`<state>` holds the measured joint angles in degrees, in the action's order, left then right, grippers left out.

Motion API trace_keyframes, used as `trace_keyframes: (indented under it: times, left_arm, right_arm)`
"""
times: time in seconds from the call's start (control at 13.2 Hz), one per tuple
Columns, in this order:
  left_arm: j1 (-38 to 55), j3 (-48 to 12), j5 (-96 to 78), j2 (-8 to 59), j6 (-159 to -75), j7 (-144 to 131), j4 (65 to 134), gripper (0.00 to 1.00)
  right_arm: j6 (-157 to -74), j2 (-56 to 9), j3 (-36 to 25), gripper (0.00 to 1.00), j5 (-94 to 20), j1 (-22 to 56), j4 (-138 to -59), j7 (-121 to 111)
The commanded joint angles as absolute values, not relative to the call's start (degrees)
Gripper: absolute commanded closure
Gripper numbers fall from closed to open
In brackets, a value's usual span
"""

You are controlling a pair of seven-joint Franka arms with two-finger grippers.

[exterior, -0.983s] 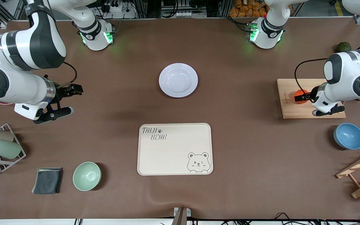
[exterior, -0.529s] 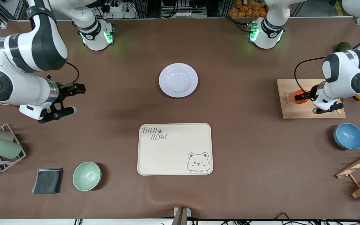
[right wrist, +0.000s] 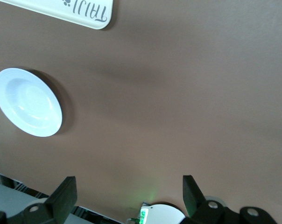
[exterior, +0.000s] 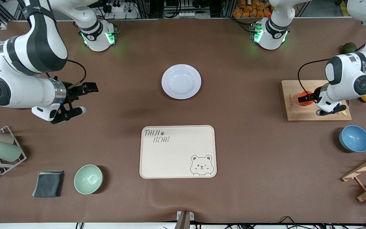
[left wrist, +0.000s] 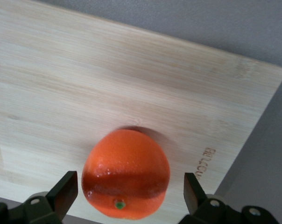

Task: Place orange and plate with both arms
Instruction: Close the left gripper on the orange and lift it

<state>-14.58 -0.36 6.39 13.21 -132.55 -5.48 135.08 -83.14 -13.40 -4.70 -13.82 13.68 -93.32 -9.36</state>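
Left gripper: spread wide, straddling the orange on cutting board, not pinching.
Right gripper: spread wide, empty, over bare table.
Plate: at tray's 12 o'clock.

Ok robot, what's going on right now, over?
Left gripper open around orange on board. Right gripper open, off the plate. Nothing blocking.

A high front camera faces the robots; wrist cameras look down, sharing its table.

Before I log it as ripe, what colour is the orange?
Bright red-orange; the orange shows best in the left wrist view.
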Motion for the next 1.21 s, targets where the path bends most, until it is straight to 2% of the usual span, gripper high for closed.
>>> trace_keyframes:
  times: [0.0, 0.08, 0.15, 0.23, 0.38, 0.45, 0.6, 0.83, 1.13]
  left_arm:
    - [-16.0, -0.79, 7.82, 14.06, -133.86, -5.1, 135.44, 0.0]
    - [-16.0, -0.79, 7.82, 14.15, -133.86, -5.1, 135.53, 0.0]
    - [-16.0, -0.79, 7.82, 14.06, -133.86, -5.1, 135.61, 0.1]
    - [-16.0, -0.79, 7.82, 14.15, -133.86, -5.1, 135.62, 0.27]
    - [-15.73, -0.97, 7.91, 14.06, -133.86, -5.1, 135.44, 0.69]
    - [-15.56, -1.05, 7.82, 13.89, -133.86, -5.18, 135.18, 0.81]
    - [-15.29, -1.75, 7.82, 12.58, -133.68, -5.53, 134.65, 0.81]
    - [-15.38, -9.02, 7.73, 9.85, -130.8, -9.12, 131.15, 0.81]
    - [-15.12, -26.76, 7.56, 10.72, -124.64, -28.25, 121.32, 0.81]
  right_arm:
    - [-82.97, -12.83, -4.92, 0.0, -19.93, 12.66, -95.53, -9.14]
    - [-82.88, -12.75, -4.92, 0.0, -21.43, 12.66, -96.67, -9.14]
    - [-82.88, -12.48, -4.92, 0.0, -22.92, 12.66, -98.16, -9.14]
    - [-82.79, -12.31, -4.92, 0.0, -24.68, 12.57, -99.39, -9.14]
    - [-82.62, -12.04, -5.01, 0.0, -27.24, 12.04, -101.94, -9.14]
    - [-82.36, -12.04, -5.01, 0.0, -28.64, 11.95, -103.17, -9.14]
    - [-82.18, -11.69, -5.01, 0.0, -30.49, 10.9, -105.28, -9.23]
    - [-81.65, -10.81, -5.1, 0.0, -30.41, 8.71, -105.29, -9.84]
    - [-85.16, -10.63, -5.27, 0.0, -29.36, 7.91, -105.21, -11.24]
